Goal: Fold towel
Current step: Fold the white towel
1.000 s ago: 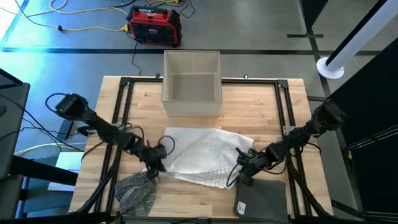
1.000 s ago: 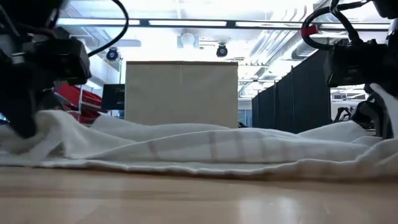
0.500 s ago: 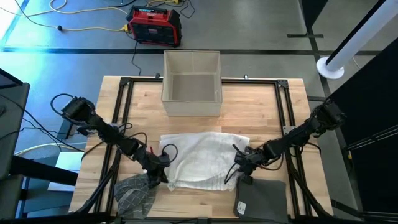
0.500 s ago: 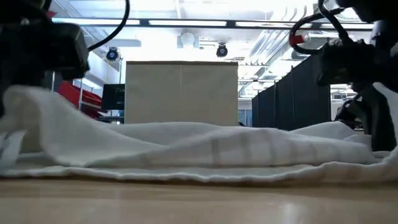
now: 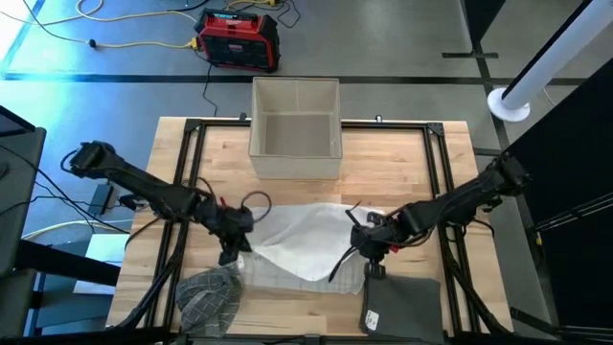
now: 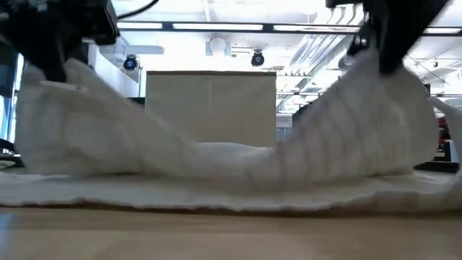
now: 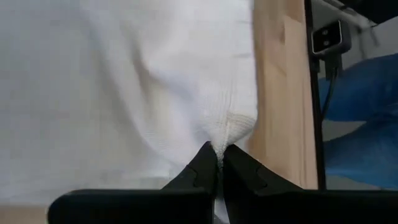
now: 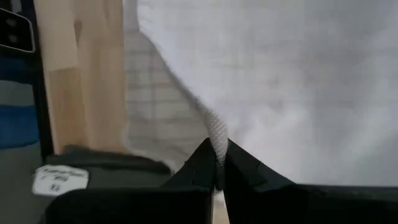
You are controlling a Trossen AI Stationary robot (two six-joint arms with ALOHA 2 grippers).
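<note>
High view, nearest first: the white towel (image 5: 297,244) lies mid-table, long axis left to right. The left gripper (image 5: 233,233) pinches its left corner, the right gripper (image 5: 369,236) its right corner, both raised; the box (image 5: 295,117) stands beyond.

Left gripper (image 5: 233,238) clamped tight, raised, arm reaching in from the left. Right gripper (image 5: 369,238) likewise clamped, raised, arm angled in from the right.
</note>
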